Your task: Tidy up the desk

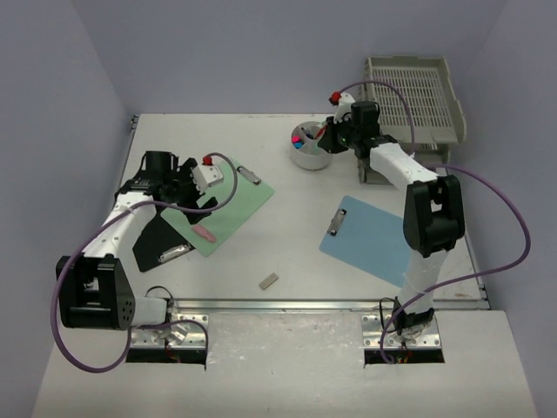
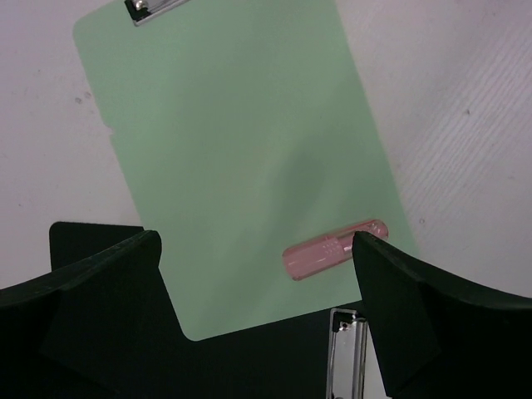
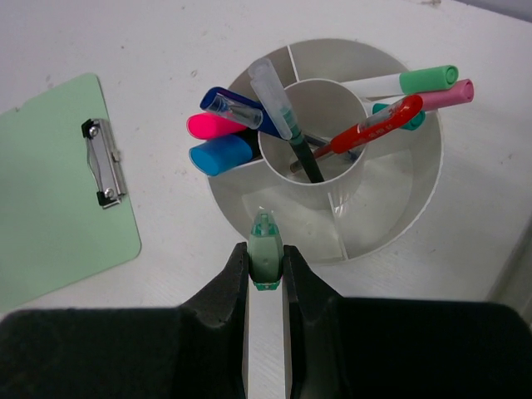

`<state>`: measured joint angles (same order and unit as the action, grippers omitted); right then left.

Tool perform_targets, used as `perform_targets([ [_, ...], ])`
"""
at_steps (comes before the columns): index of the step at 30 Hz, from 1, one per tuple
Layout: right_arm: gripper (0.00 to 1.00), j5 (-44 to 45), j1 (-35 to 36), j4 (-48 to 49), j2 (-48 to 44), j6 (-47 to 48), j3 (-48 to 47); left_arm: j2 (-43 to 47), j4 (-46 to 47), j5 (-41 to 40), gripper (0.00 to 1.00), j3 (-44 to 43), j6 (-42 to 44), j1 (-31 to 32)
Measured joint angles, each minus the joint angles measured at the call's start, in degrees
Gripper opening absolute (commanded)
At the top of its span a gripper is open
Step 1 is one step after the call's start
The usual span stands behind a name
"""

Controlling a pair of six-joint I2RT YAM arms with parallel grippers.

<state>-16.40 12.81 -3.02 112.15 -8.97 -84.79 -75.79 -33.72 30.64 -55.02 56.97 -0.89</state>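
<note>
White desk (image 1: 296, 235) is boxed in by lilac walls (image 1: 261, 52), with a metal rail (image 1: 287, 305) along the lower edge of the top view; it fills the middle of that view.

Left arm is extended from lower left toward the upper left, elbow bent, wrist pitched down over a green clipboard (image 2: 241, 141). Left gripper (image 2: 256, 249) is held with fingers wide apart, nothing between them. A pink marker (image 2: 332, 248) is seen lying on the green clipboard, its end right at one fingertip; contact cannot be told. A black clipboard (image 1: 157, 239) is partly covered by the green one.

Right arm is stretched from lower right to upper centre, forearm angled left. Right gripper (image 3: 266, 264) is clamped on a green-capped marker (image 3: 265, 245), held just above the near rim of a round white organizer (image 3: 399, 208) loaded with pens.

Grey trays (image 1: 418, 96) are at upper right, a blue clipboard (image 1: 370, 239) at centre right, a small grey block (image 1: 269, 280) at lower centre.
</note>
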Motion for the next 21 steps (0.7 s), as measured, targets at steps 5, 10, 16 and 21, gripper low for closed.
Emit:
perform_targets([
  [5, 0.57, 0.67, 0.73, -0.01, 2.05, 0.69, -0.06, -2.03, -5.57, -0.86, 0.89, 0.83, 15.82, 0.00],
  [10, 0.76, 1.16, 1.14, -0.87, 2.91, 1.08, -0.68, -4.04, -13.19, -3.09, 0.85, 2.43, 34.33, 0.00],
  [16, 0.80, 0.84, 1.36, -1.50, 2.75, 1.28, -1.60, -9.02, -16.45, -5.03, 0.76, 2.40, 46.16, 0.08],
  [21, 0.80, -0.44, 1.36, -3.43, 0.86, 1.28, -1.50, -12.49, -15.91, -6.82, 0.74, 2.49, 49.69, 2.68],
])
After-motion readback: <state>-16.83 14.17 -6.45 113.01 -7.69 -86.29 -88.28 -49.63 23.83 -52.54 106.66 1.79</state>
